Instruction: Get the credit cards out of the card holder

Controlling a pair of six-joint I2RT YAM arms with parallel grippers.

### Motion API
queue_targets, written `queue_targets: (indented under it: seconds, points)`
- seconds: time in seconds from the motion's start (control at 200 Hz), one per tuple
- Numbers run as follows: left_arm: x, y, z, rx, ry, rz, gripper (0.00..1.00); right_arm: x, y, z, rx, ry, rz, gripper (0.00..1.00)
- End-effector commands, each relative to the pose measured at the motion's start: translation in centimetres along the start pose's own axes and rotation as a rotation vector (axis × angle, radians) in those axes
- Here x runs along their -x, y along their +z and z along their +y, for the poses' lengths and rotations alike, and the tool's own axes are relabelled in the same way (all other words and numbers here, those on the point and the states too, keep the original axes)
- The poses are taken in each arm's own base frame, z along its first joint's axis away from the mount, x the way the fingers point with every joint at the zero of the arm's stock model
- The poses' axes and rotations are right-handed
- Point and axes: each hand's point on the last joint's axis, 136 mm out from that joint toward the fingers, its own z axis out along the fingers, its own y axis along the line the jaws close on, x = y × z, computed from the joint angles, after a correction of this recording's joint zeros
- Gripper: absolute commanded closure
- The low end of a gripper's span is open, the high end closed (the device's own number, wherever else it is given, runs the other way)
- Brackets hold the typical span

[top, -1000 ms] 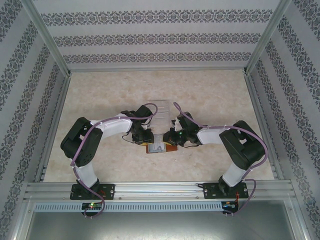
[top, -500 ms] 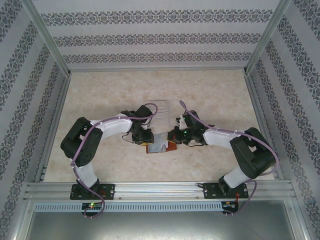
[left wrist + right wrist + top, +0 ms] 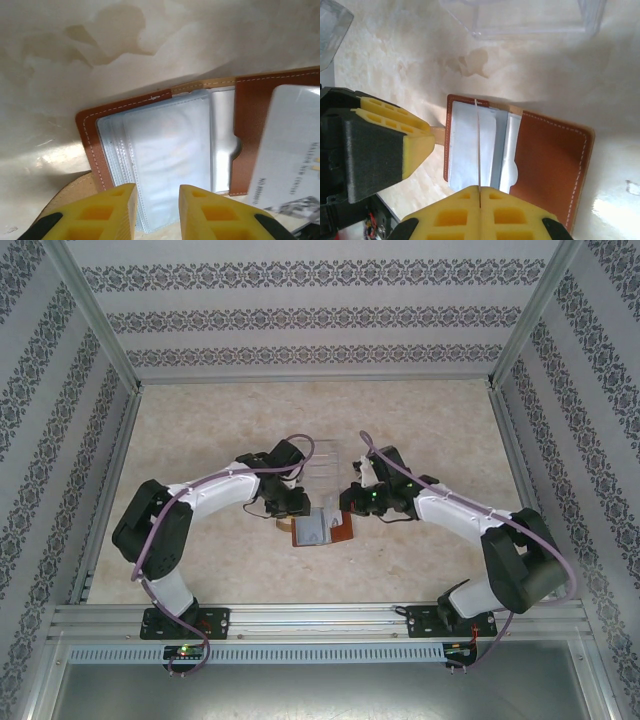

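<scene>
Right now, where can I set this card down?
Free: bare table left of the clear tray, right of it, and the far strip behind it. Crowded: the centre around the card holder.

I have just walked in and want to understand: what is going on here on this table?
A brown card holder lies open on the table. The right tool is shut on a pale credit card, held on edge over the holder. The left tool, jaws partly apart, sits at the holder's pocket-side edge; whether it presses the holder down, I cannot tell. A clear tray stands just beyond.
</scene>
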Motion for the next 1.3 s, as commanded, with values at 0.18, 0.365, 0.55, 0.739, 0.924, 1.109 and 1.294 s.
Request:
queue_targets:
  seconds: [0.18, 0.365, 0.55, 0.739, 0.924, 1.109, 1.294]
  points:
    - [2.1, -3.3, 2.1, -0.057, -0.071, -0.108, 0.72, 2.6, -2.3, 1.5, -0.094, -0.487, 0.053, 1.0]
    - [2.7, -3.8, 3.4, -0.102, -0.131, -0.116, 0.72, 4.4, -2.3, 2.0, -0.132, -0.718, 0.177, 1.0]
    - [2.5, -4.3, 4.9, -0.106, -0.171, -0.126, 0.72, 6.4, -1.5, 1.5, -0.181, -0.897, 0.282, 1.0]
    - [2.6, -4.9, 6.4, -0.116, -0.209, -0.138, 0.72, 7.8, -1.0, 2.5, -0.182, -1.119, 0.365, 1.0]
    - [2.7, -5.2, 7.7, -0.123, -0.242, -0.139, 0.72, 9.2, -0.5, 3.3, -0.198, -1.255, 0.43, 1.0]
    - [2.6, -5.1, 8.4, -0.127, -0.265, -0.136, 0.72, 10.1, 0.4, 5.1, -0.187, -1.362, 0.484, 1.0]
    - [2.7, -5.1, 8.9, -0.128, -0.275, -0.125, 0.72, 11.3, 1.3, 5.4, -0.209, -1.387, 0.521, 1.0]
